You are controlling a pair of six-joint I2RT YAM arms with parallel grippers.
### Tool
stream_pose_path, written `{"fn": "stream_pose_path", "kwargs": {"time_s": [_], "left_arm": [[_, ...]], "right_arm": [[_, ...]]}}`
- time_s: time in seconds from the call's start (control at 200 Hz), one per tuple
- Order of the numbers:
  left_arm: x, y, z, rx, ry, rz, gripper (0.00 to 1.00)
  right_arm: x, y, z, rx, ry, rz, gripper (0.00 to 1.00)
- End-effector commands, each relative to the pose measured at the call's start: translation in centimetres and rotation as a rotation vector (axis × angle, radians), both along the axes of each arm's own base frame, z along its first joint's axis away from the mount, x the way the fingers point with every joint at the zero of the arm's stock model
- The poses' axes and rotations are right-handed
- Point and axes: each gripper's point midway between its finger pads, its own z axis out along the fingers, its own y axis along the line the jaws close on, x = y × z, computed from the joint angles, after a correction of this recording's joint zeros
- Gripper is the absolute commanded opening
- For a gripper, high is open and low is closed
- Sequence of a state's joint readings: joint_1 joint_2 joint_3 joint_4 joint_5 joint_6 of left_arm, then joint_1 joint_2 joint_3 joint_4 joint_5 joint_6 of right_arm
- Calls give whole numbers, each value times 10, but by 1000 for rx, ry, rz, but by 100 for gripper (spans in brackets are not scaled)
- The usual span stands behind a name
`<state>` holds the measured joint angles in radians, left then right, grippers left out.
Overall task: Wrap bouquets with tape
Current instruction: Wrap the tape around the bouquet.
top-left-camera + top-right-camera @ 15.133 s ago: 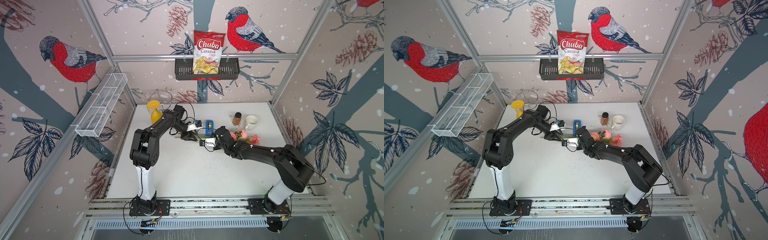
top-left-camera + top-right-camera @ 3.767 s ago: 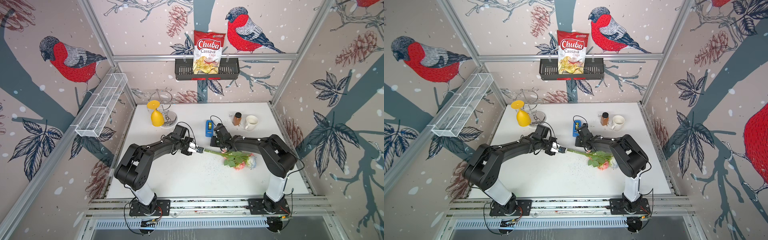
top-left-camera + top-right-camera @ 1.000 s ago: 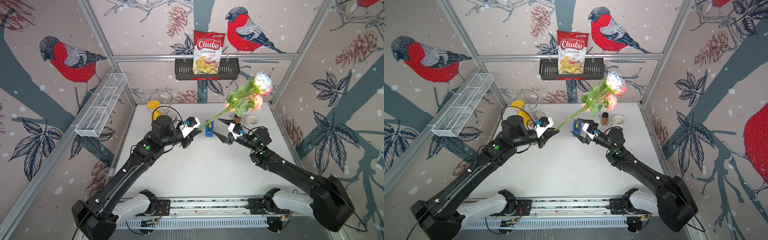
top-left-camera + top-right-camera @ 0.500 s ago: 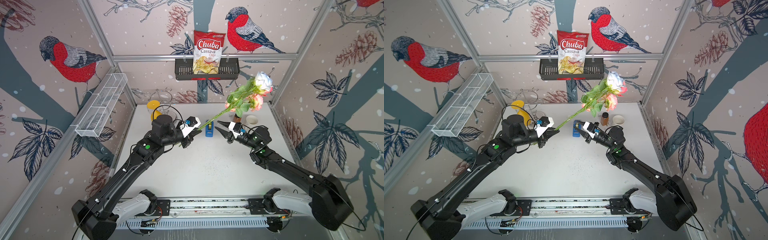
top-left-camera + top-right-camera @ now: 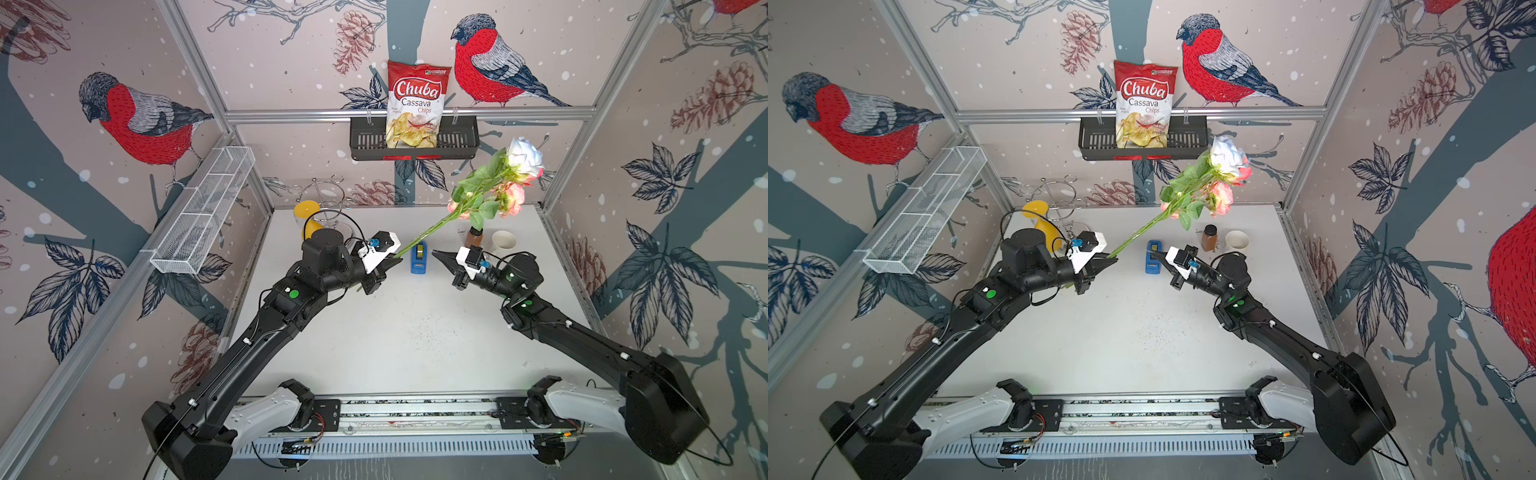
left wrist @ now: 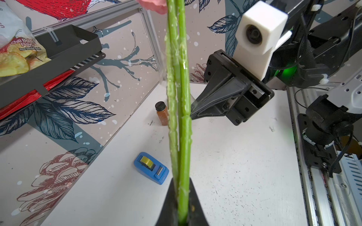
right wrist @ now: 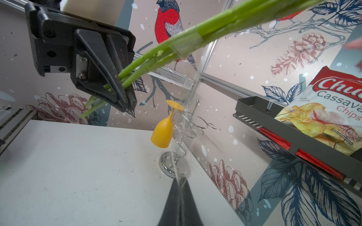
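The bouquet [image 5: 486,195] is held in the air above the table [image 5: 395,340], slanting from the centre of a top view up towards its upper right, where the white and pink blooms are seen in front of the back wall. Its lower stems [image 6: 179,97] are clamped in the left gripper [image 5: 395,259], whose jaws are pressed tight on them. The cut ends are seen poking out behind the fingers in the right wrist view.

The right gripper [image 5: 436,253] is raised just right of centre, its tips pointing at the stems but a little apart from them. Its jaws are pressed together, and in the right wrist view a thin clear tape strip [image 7: 188,117] appears to be pinched between them. The strip is seen running from the tips up to a clear tape band [image 7: 184,48] that is already stuck around the stems.

The tape dispenser [image 5: 419,259] is left on the table at the centre of both top views, between the two grippers and below them. No strip can be made out leading back to it.

The task is judged to be well under way: the stems are gathered and a first turn of tape is on. The loose strip has yet to be wound round and pressed down. How many turns lie under the band cannot be told.
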<state>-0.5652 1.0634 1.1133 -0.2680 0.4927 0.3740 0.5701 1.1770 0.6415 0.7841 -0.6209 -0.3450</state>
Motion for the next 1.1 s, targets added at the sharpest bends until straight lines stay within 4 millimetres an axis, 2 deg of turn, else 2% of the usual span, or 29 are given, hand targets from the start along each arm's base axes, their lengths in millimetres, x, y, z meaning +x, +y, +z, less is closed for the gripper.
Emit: {"fn": "stream_pose_path", "kwargs": {"time_s": [0.0,0.165,0.31,0.505,0.685,0.8,0.926,1.096], "left_arm": [[9,1,15,-24,-64,39,0],[17,1,16,-24,-59,69,0],[33,5,7,0,-58,140,0],[55,10,-10,61,-53,223,0],[67,11,-32,136,-48,253,0],[78,16,-56,222,-54,290,0],[85,17,-76,303,-78,302,0],[84,16,-90,370,-147,304,0]], "right_arm": [[-6,1,-5,-8,12,25,0],[-10,-1,-12,-26,30,26,0],[-27,0,-12,-33,33,96,0],[-38,4,-2,-26,56,126,0],[-48,16,19,8,76,171,0],[-43,26,32,9,110,167,0],[-23,33,48,44,203,117,0],[3,40,59,43,314,39,0]]}}
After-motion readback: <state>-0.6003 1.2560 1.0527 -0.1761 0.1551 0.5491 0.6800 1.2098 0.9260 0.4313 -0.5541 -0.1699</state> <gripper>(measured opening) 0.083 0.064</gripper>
